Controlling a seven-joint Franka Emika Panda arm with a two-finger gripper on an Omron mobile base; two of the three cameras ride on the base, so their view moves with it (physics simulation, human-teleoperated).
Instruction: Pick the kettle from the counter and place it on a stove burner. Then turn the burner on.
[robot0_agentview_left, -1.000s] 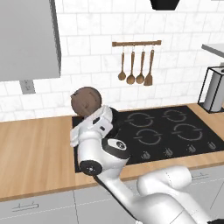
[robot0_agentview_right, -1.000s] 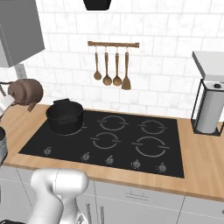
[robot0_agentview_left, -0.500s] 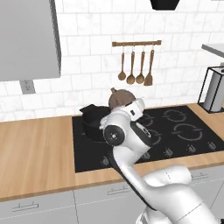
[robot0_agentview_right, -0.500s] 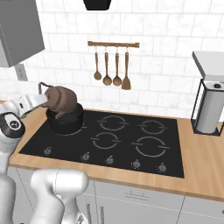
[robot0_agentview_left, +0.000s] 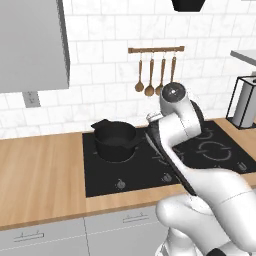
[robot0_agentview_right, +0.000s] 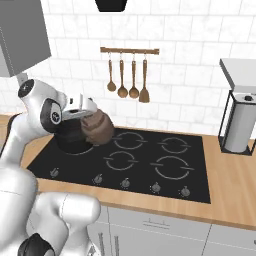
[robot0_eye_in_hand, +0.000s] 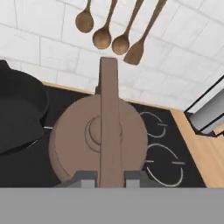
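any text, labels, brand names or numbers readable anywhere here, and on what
None can be read. The kettle, black pot, stove top, its knobs and the paper towel holder carry no lettering; the burners bear plain ring marks.

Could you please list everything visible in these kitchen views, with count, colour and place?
Squat round kettle: one, dark brown with arched brown handle, held in the air over the stove's left side, beside the saucepan.
Saucepan: one, black, on the back-left burner.
Glass stove top: one, black, set into the counter.
Wood-grain counter: one, light brown, either side of the stove.
Hanging wooden utensils: four, brown, on a rail on the white tiled wall.
Paper-towel holder: one, black frame with a white-grey roll, on the counter right of the stove.
Drawers: grey, under the counter.
Gripper: one, dark fingers shut on the kettle's handle.
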